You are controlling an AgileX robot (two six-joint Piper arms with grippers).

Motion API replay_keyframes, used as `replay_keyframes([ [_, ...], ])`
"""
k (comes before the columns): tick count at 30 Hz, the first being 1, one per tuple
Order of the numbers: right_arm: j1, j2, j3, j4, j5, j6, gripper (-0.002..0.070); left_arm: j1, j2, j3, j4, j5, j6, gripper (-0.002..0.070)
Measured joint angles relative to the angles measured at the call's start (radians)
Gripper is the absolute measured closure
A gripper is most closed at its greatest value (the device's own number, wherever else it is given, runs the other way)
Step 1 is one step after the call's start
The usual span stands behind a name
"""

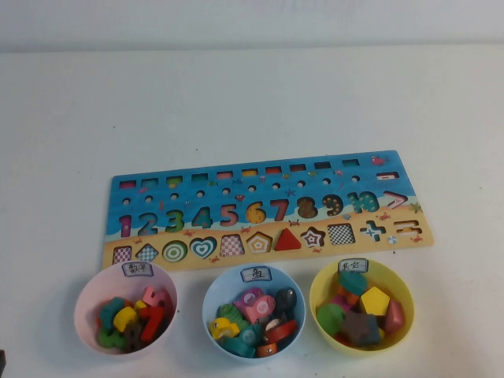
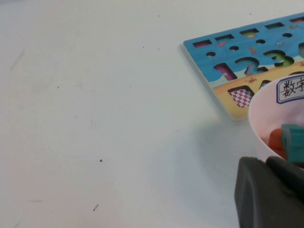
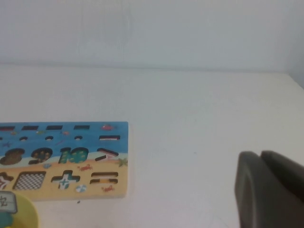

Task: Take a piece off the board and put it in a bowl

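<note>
The board point(image 1: 331, 179) lies across the middle of the table. An empty red 7 slot point(image 1: 279, 210) sits in its numeral row, between a yellow 6 and a brown 8. The pale pink bowl point(image 1: 85, 303) stands in front of the board's left end and holds several coloured blocks, one of them red. Of my arms, only the left gripper's tip shows in the high view. My left gripper point(image 2: 266, 160) is shut and empty, low beside the pink bowl point(image 2: 259, 109) and near the board's corner point(image 2: 204, 52). My right gripper point(image 3: 260, 154) is shut and empty over bare table, beyond the board's right end point(image 3: 118, 142).
A light blue bowl point(image 1: 214, 293) and a yellow bowl point(image 1: 317, 287), both holding several blocks, stand in a row to the right of the pink one. A red triangle point(image 1: 287, 240) sits in the board's shape row. White table stretches beyond the board.
</note>
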Motion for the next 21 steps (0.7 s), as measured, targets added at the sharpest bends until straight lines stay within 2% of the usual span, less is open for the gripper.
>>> replay_keyframes([
  [6,0.0,-0.141,0.0,0.015,0.113,0.002,0.0694,0.0,0.0,0.0,0.0,0.0,0.0,0.0675],
  [18,0.0,-0.146,0.0,0.046,0.169,-0.001,0.0694,0.0,0.0,0.0,0.0,0.002,0.0,0.0676],
  [21,0.0,-0.146,0.0,0.102,0.169,-0.106,0.0694,0.0,0.0,0.0,0.0,0.002,0.0,0.0676],
])
